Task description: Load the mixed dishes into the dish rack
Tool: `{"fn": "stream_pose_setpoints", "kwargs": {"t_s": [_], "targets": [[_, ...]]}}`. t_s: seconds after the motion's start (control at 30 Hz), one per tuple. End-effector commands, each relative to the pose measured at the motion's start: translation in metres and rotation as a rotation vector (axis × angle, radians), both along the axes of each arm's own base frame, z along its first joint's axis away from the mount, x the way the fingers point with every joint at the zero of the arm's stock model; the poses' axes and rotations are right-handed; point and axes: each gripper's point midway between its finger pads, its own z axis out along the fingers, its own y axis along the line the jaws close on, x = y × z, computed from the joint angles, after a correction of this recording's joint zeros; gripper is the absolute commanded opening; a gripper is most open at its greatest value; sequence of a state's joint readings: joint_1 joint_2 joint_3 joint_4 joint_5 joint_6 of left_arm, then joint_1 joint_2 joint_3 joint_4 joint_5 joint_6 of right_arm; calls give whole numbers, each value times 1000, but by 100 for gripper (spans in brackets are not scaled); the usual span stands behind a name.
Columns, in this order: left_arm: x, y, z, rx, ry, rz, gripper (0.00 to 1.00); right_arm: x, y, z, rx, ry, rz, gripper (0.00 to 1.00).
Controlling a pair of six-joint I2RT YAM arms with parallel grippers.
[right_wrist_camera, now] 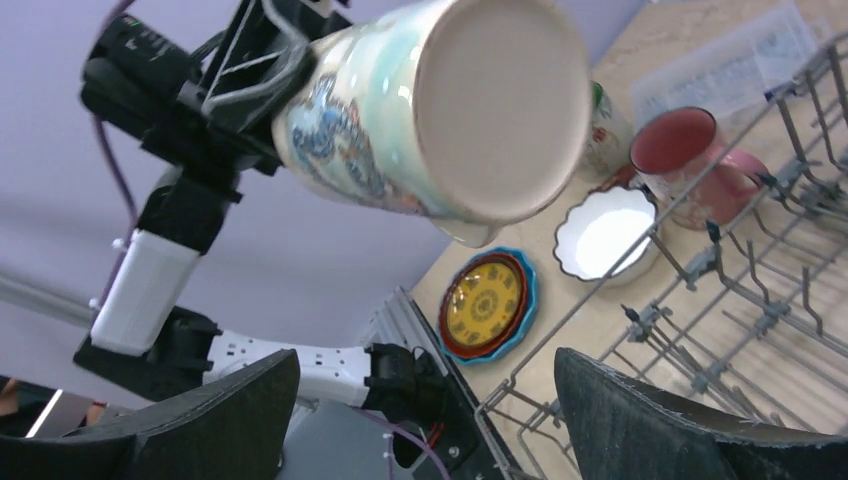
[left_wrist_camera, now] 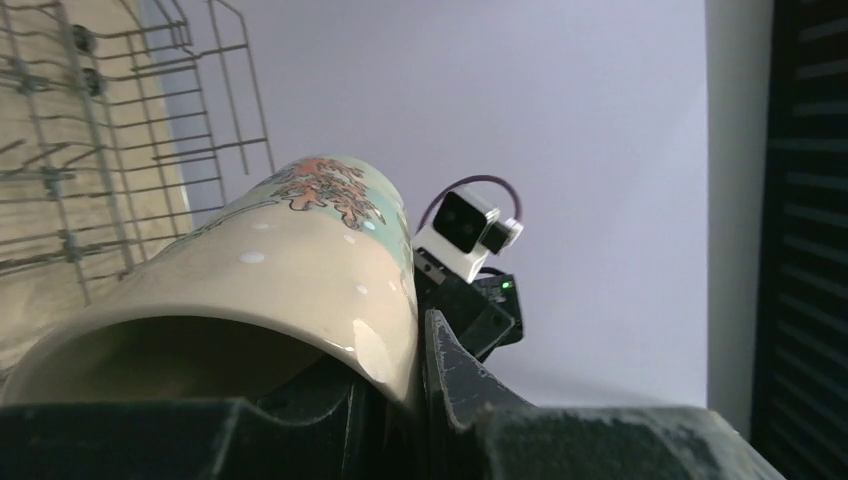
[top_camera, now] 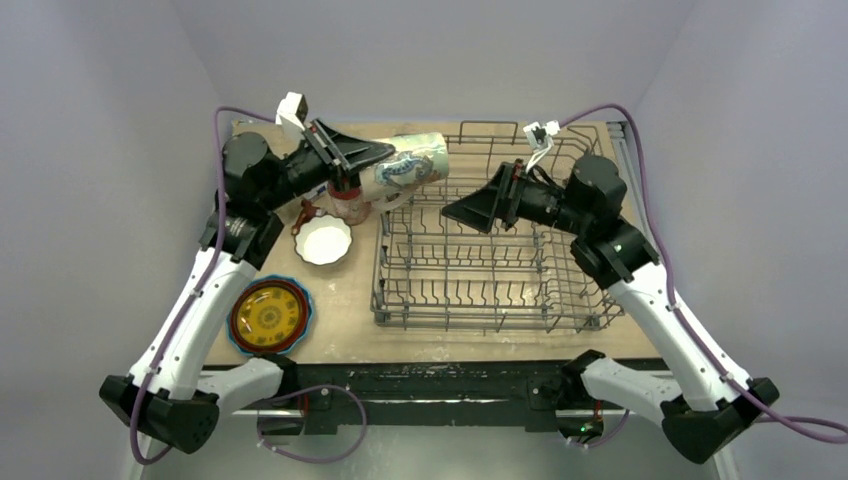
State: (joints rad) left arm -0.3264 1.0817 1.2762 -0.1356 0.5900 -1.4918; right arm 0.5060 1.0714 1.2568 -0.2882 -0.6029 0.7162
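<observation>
My left gripper is shut on the rim of a cream mug with a blue-green pattern. It holds the mug on its side in the air by the dish rack's far left corner. In the left wrist view one finger presses the mug's wall from outside. My right gripper is open and empty above the rack, facing the mug's base. A pink mug, a white scalloped bowl and stacked plates, the yellow-patterned one on top, stay on the table left of the rack.
A small red-brown tool lies beside the bowl. In the right wrist view a second cream mug stands behind the pink mug, with a clear plastic box beyond. The rack's tines stand below my right gripper.
</observation>
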Motion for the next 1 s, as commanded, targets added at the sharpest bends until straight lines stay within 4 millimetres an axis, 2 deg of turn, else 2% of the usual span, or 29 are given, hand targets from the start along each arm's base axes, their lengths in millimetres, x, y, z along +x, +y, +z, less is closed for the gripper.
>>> {"fn": "stream_pose_setpoints", "kwargs": {"t_s": [0.0, 0.1, 0.23, 0.3, 0.4, 0.67, 0.73, 0.97], "targets": [[-24, -3, 102, -338, -209, -51, 0, -19, 4, 45, 206, -252, 71, 99], [-26, -12, 121, -454, -197, -96, 0, -19, 10, 43, 228, -291, 86, 99], [-29, -28, 131, -544, -177, -161, 0, -9, 10, 45, 211, -311, 42, 99], [-30, -30, 134, -590, -179, -159, 0, 5, 12, 40, 194, -255, -2, 99], [-32, -32, 139, -636, -185, -163, 0, 5, 18, 40, 203, -254, 34, 99], [-41, -46, 138, -658, -156, -200, 0, -3, 8, 62, 184, -430, 24, 86], [-44, -47, 138, -666, -154, -204, 0, -4, 7, 67, 176, -453, 20, 79], [-48, -52, 140, -683, -145, -209, 0, -6, 6, 82, 177, -519, 28, 69]]}}
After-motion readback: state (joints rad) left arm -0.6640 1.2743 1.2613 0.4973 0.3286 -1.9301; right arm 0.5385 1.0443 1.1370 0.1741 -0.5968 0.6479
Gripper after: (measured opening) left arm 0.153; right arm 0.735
